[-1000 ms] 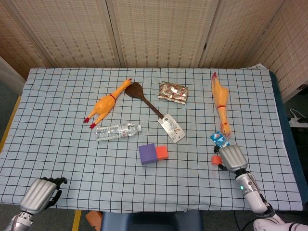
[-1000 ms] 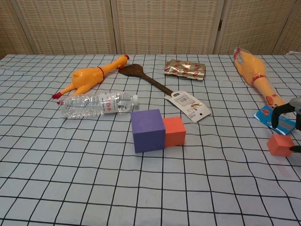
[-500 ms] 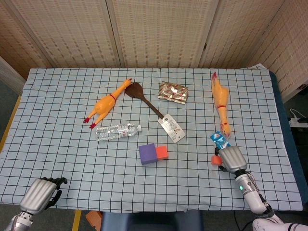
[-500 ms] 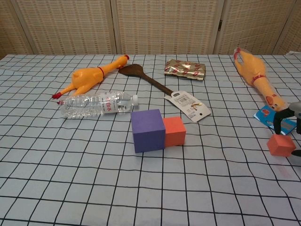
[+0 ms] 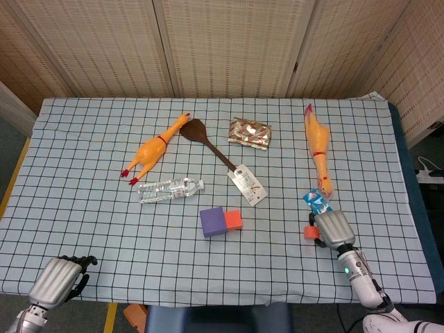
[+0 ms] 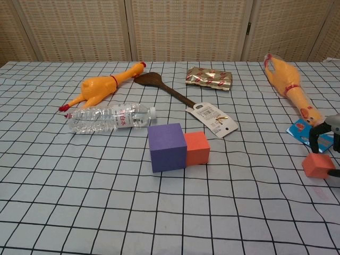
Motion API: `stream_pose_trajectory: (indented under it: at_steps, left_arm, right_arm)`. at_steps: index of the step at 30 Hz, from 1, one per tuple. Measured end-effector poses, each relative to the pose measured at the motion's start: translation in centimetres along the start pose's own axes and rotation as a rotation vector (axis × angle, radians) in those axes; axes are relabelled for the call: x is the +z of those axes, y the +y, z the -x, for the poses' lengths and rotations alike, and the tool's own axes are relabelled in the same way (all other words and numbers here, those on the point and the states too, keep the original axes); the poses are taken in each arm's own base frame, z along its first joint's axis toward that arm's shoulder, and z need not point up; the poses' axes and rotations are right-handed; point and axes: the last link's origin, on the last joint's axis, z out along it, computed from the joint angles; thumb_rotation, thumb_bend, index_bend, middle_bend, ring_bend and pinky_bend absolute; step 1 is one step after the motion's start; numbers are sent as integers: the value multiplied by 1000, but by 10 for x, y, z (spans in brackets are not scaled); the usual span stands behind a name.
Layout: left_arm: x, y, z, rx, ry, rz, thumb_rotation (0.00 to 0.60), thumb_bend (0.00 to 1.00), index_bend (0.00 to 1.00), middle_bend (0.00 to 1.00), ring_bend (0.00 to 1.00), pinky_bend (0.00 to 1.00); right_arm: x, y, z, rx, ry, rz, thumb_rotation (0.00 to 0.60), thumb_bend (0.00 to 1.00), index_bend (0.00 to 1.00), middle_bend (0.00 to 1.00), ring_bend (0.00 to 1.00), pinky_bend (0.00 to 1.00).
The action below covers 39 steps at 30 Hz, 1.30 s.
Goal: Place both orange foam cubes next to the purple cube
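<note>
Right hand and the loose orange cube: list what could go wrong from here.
1. The right hand straddles the orange cube right of the table's centre; a weak grip could drop it or knock it away.
2. The blue packet lies right beside the hand and may be dragged along.
3. Setting it down could nudge the purple cube and its placed neighbour.

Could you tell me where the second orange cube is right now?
The loose orange cube sits at the chest view's right edge, under the right hand, just before the blue packet.

Both views evenly and brightly lit from overhead. Shadows short and soft. Focus sharp throughout; no glare, no visible edge distortion.
</note>
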Motion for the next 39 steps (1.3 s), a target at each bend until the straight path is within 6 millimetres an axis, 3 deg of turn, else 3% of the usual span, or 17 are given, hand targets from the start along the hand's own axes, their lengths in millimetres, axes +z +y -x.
stream_pose_trajectory:
  at_steps: [15,29,39]
  left_arm:
    - [0,0,0,0,2,-1,600,497,396,526,577,597]
    - [0,-2,-1,-2,7,-4,600,496,396,526,576,597]
    - [0,-2,-2,-4,10,-5,600,496,396,526,576,597]
  right_arm:
    - [24,-45,-24,162,82,-139,600,102,515,1000,882,932]
    - [50,-77,-21,224,88,-199,600,102,540,1000,882,931]
    - [62,-87,-19,261,96,-225,600,102,545,1000,882,931]
